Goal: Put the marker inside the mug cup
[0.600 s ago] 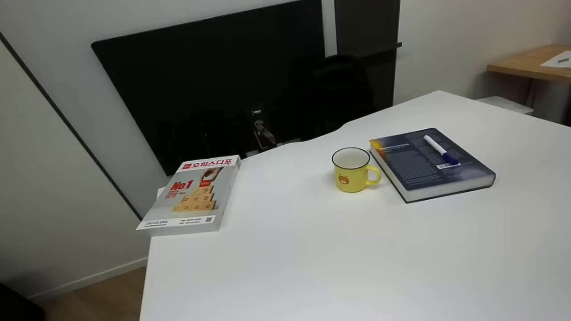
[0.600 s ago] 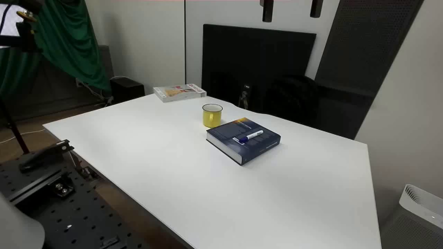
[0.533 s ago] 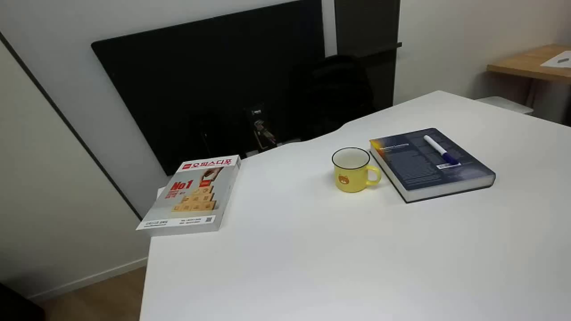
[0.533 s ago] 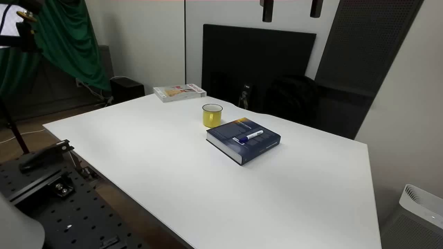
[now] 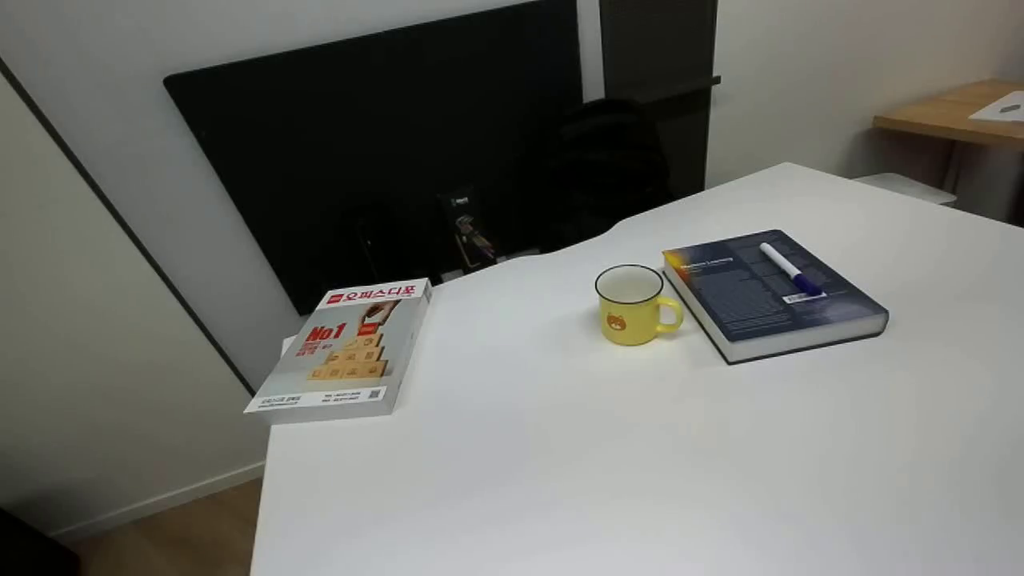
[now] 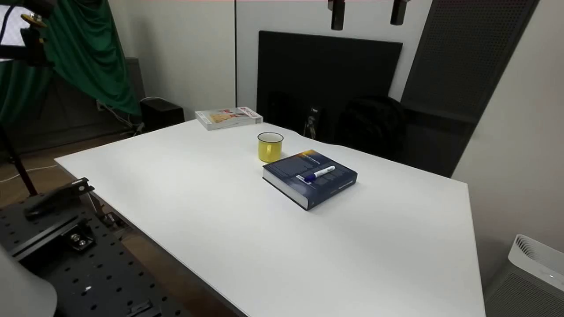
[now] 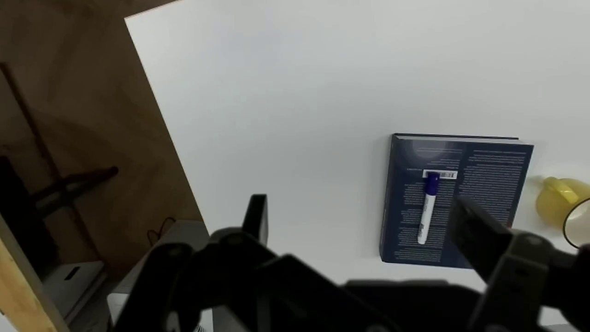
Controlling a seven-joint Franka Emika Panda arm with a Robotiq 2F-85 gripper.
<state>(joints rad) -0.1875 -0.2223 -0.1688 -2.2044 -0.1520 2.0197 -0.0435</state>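
On the smooth book (image 7: pixel 493 177), a slim marker (image 7: pixel 426 216) is lying nearly spine-parallel, cap (image 7: pixel 432 184) pointing onto the barcode (image 7: pixel 447 174), gripper (image 6: pixel 367 24) gaping.

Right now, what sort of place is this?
Probably an office or lab, judging by the broad white table, the thick dark blue book lying on it and the slim white indigo-capped marker on top.

Gripper (image 6: pixel 367 24): seen at the top edge of an exterior view, pointing downward.
Fingers (image 7: pixel 256 217): both are visible, standing wide apart from each other.
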